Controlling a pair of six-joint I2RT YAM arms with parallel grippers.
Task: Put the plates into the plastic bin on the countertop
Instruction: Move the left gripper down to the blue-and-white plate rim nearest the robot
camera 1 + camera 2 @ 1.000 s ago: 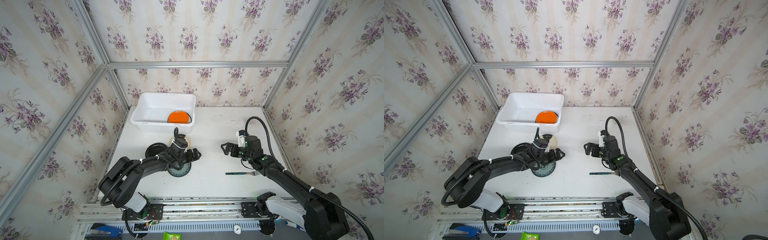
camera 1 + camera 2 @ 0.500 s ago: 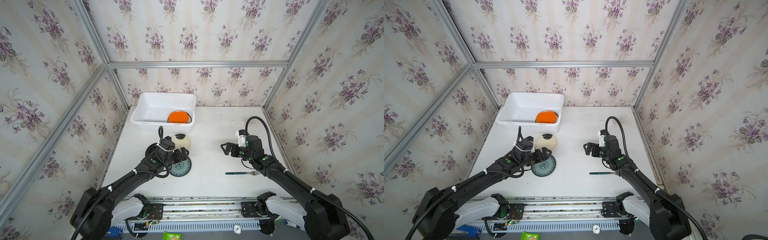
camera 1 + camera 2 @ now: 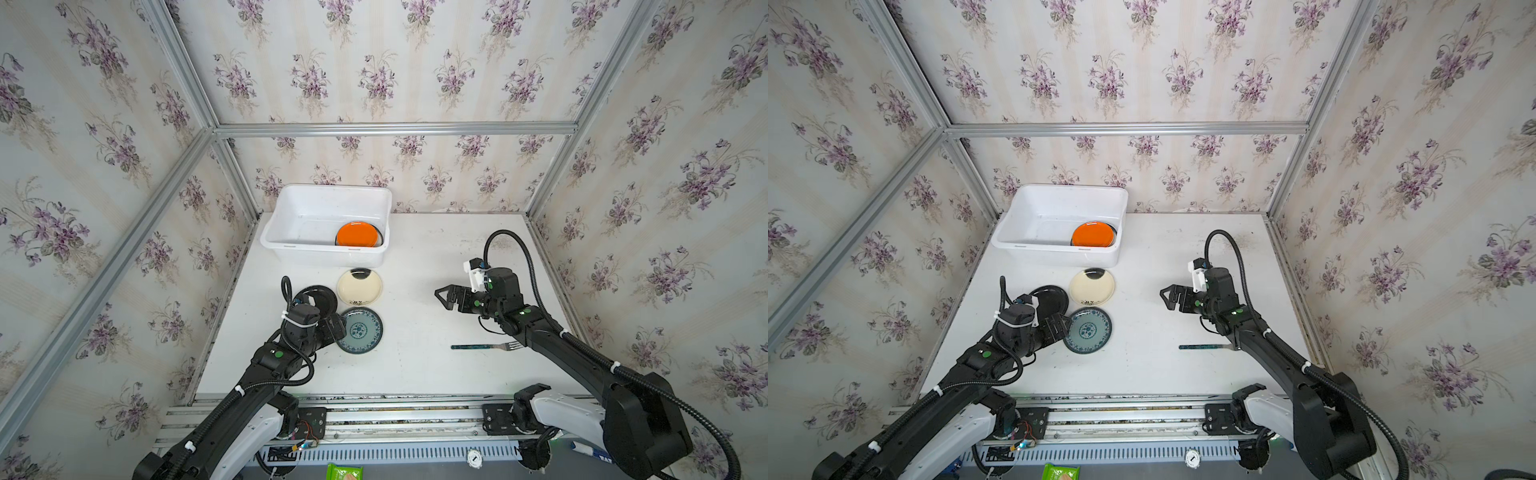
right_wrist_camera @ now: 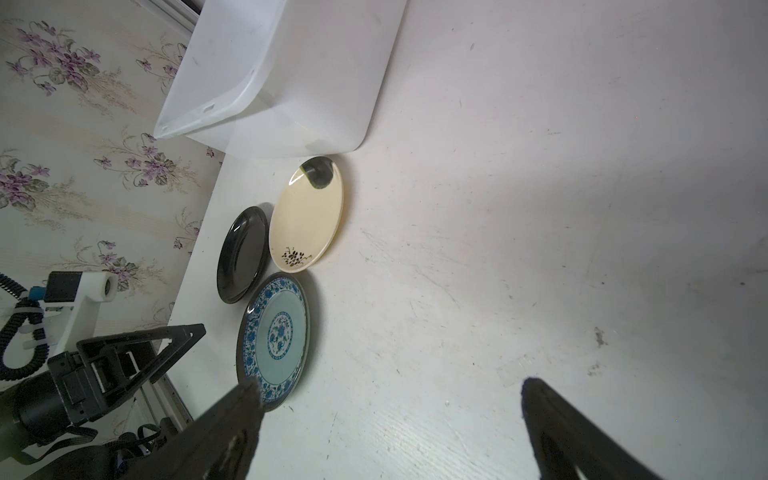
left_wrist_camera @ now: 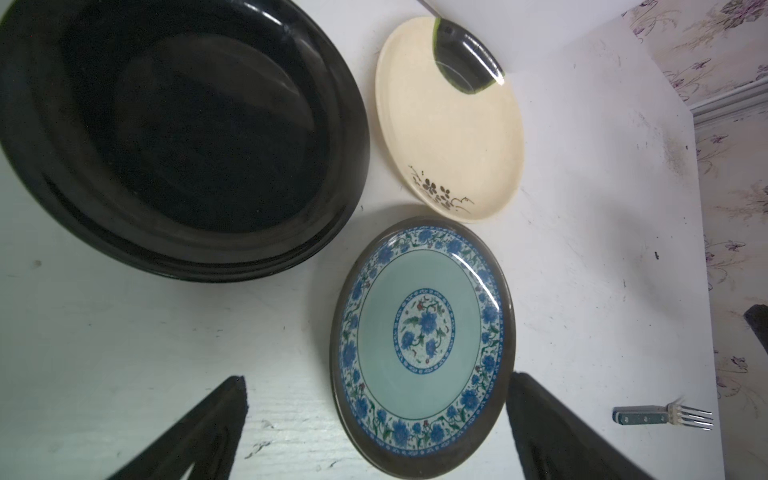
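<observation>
Possibly shoves teal flowered round plate (image 5: 424,336) into adjacent glossy black plate (image 5: 187,137); left pincer (image 5: 376,380) spread empty at its rim.

Both top views sit high above the front rail (image 3: 395,415) and look steeply down on the whole table (image 3: 415,374), bin (image 3: 286,208) left of centre. My left wrist camera is close over the blue-patterned plate (image 5: 422,336). My right wrist camera looks across from farther off. Both wrist views share that plate, the cream plate (image 5: 449,124) and the black plate (image 5: 178,137).
</observation>
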